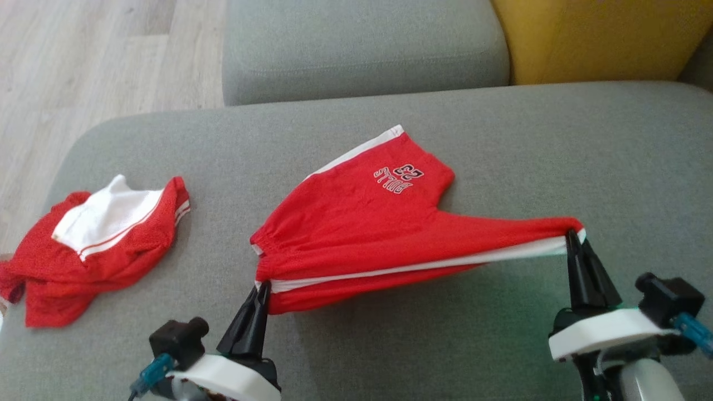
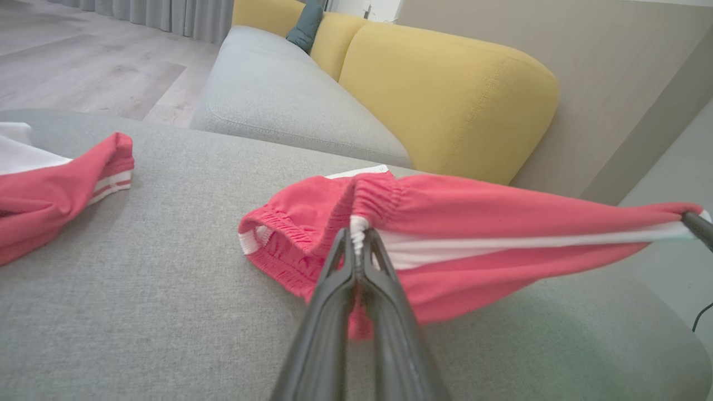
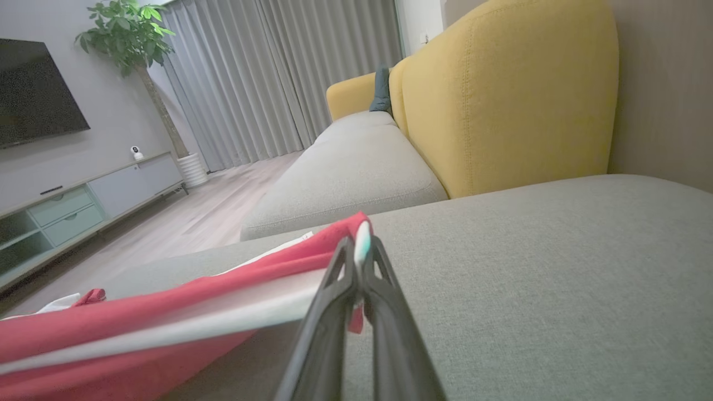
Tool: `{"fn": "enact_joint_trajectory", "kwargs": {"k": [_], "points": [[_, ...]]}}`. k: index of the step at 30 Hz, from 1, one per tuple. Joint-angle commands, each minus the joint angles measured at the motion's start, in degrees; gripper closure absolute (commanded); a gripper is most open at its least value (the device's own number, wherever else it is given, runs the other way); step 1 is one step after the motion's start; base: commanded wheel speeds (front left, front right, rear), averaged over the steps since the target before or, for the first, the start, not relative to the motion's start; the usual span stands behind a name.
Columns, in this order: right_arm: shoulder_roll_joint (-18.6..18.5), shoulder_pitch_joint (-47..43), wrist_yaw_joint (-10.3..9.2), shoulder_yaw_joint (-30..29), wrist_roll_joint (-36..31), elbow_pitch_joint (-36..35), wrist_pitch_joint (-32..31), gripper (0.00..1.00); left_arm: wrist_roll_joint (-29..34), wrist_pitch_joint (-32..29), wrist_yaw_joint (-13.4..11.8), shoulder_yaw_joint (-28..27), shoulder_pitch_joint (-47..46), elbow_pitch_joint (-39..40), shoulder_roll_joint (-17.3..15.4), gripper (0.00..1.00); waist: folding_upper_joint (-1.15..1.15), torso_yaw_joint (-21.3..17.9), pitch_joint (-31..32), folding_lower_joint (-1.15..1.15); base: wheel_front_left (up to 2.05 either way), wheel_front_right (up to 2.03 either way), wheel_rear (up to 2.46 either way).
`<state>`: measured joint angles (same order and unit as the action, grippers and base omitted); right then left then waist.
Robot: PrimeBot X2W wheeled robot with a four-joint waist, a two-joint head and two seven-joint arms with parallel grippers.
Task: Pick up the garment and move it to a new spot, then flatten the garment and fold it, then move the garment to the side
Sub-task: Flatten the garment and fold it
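my left pincer (image 1: 263, 288) pinches the waistband corner of the red shorts (image 1: 362, 223) and my right pincer (image 1: 572, 236) grips the leg hem, so the striped side edge stretches crosswise between them, lifted, the rest lying ahead on the grey cushion (image 1: 445, 345).

The red shorts (image 1: 356, 234) are soft matt cloth. The grey seat (image 1: 501, 139) is coarse woven fabric; the floor (image 1: 83, 55), pale wood.

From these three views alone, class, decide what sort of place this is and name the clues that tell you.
Most likely a home living room: a grey sofa with a yellow backrest, a wall-mounted television above a low cabinet, and a potted plant beside long curtains.
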<state>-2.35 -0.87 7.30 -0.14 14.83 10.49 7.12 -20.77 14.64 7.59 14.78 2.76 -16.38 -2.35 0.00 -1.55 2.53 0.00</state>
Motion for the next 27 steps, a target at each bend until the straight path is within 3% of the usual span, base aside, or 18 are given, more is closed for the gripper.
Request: {"fn": "enact_joint_trajectory", "kwargs": {"k": [1, 6, 12, 20, 27], "points": [[-0.53, 3.16, 0.19, 0.27, -0.48, -2.54, -0.1, 1.0, -0.21, 0.36, -0.1, -2.64, -2.34, 1.82, -0.56, 1.0, 0.0, 0.15, -0.7, 0.0, 0.0, 0.0, 0.0], [-0.58, 7.98, 0.19, 2.63, -2.78, -0.59, -2.15, 1.0, -1.47, 0.36, -0.1, -1.68, -4.12, 1.99, -0.55, 1.0, 0.0, 1.23, -2.42, 0.0, 0.0, 0.0, 0.0], [-2.86, 17.33, 0.19, 6.02, -5.97, 6.51, -2.74, 1.0, -1.76, 0.36, -0.1, 1.26, -8.77, 0.72, -0.54, 1.0, 0.0, 4.14, -6.4, 0.0, 0.0, 0.0, 0.0], [-4.17, 30.35, 0.19, 6.27, -7.73, 17.64, -1.14, 1.0, -2.88, 0.36, -0.11, 4.21, -17.75, -2.7, -0.54, 1.0, 0.0, 7.87, -13.74, 0.0, 0.0, 0.0, 0.0], [-4.28, 40.79, 0.19, 5.96, -10.33, 26.76, 1.17, 1.0, -5.99, 0.36, -1.61, 4.62, -23.97, -5.1, -0.54, 1.0, 0.0, 9.48, -18.19, 0.0, 0.0, 0.0, 0.0]]}}
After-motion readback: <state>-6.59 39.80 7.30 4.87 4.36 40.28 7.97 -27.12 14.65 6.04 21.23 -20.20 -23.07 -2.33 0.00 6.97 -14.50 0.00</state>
